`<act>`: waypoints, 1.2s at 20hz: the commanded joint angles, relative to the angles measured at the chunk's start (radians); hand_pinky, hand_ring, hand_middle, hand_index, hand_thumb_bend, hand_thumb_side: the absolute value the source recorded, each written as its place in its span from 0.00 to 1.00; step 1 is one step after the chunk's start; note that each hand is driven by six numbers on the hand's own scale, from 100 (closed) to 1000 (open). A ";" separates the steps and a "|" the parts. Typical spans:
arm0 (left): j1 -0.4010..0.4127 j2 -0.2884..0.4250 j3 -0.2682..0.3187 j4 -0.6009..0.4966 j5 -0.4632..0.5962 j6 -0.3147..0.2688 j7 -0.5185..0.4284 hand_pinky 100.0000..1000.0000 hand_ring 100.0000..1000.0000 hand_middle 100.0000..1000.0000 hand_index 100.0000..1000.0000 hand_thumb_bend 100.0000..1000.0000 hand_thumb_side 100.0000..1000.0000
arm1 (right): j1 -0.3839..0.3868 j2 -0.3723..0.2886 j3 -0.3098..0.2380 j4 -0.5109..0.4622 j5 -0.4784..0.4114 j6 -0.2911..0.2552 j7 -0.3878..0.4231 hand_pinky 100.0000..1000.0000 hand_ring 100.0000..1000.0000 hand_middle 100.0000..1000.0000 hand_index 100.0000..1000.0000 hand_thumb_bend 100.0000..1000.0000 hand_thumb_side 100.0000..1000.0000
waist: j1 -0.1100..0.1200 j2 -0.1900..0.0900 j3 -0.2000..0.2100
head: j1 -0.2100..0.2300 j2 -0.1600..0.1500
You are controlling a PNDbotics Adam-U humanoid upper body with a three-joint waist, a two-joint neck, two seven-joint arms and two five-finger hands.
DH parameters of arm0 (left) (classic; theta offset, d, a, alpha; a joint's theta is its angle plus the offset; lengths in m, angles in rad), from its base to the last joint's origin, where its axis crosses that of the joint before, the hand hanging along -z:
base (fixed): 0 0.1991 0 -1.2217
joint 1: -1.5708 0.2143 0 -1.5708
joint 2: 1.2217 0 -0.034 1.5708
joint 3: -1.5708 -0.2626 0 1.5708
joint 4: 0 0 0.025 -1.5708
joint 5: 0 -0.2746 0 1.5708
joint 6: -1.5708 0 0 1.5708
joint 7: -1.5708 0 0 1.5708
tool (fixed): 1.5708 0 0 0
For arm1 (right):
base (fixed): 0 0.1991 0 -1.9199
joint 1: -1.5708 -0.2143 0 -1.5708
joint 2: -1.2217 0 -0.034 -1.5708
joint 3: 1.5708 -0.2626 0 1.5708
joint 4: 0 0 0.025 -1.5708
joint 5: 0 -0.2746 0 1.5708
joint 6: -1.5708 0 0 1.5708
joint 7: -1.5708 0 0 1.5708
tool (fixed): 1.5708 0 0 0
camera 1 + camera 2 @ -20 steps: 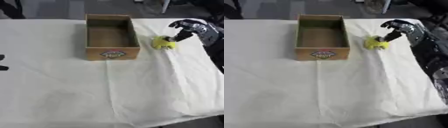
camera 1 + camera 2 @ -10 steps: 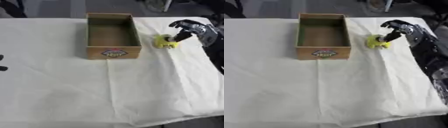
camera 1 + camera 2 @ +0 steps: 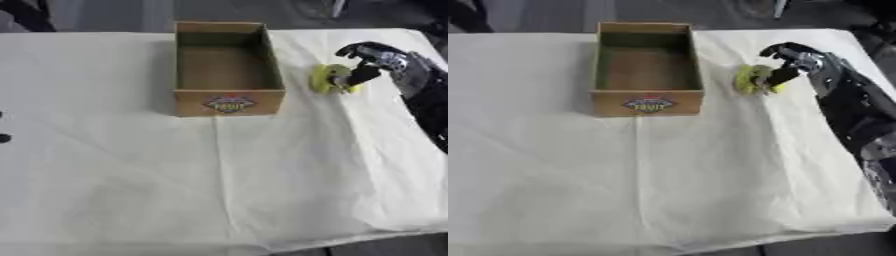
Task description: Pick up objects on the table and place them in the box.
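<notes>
A yellow-green round object (image 3: pixel 328 79) stands on the cream tablecloth just right of the open cardboard box (image 3: pixel 227 102). My right hand (image 3: pixel 374 57) comes in from the right, its fingers arched over the object and its thumb pressed on the object's right side. The object is tipped up on edge, close to the box's right wall. The box looks empty inside, with a "FRUIT" label on its front. Only dark fingertips of my left hand (image 3: pixel 3 137) show at the left edge.
The cream tablecloth (image 3: pixel 219 190) covers the table, with a fold line running from the box toward the front edge. Dark shapes lie beyond the table's far edge. My right forearm (image 3: pixel 850 115) stretches along the right side.
The yellow-green object has tipped from lying flatter to standing on edge and sits about as far from the box as before. My right hand has stayed on it. The view has shifted a little.
</notes>
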 commanded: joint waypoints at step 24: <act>-0.013 0.013 0.007 -0.017 0.001 -0.001 0.000 0.57 0.75 0.54 0.71 0.26 0.55 | -0.012 -0.009 -0.003 -0.084 0.046 0.023 -0.267 0.09 0.24 0.27 0.43 0.00 0.18 | -0.005 -0.028 -0.030 | -0.004 0.006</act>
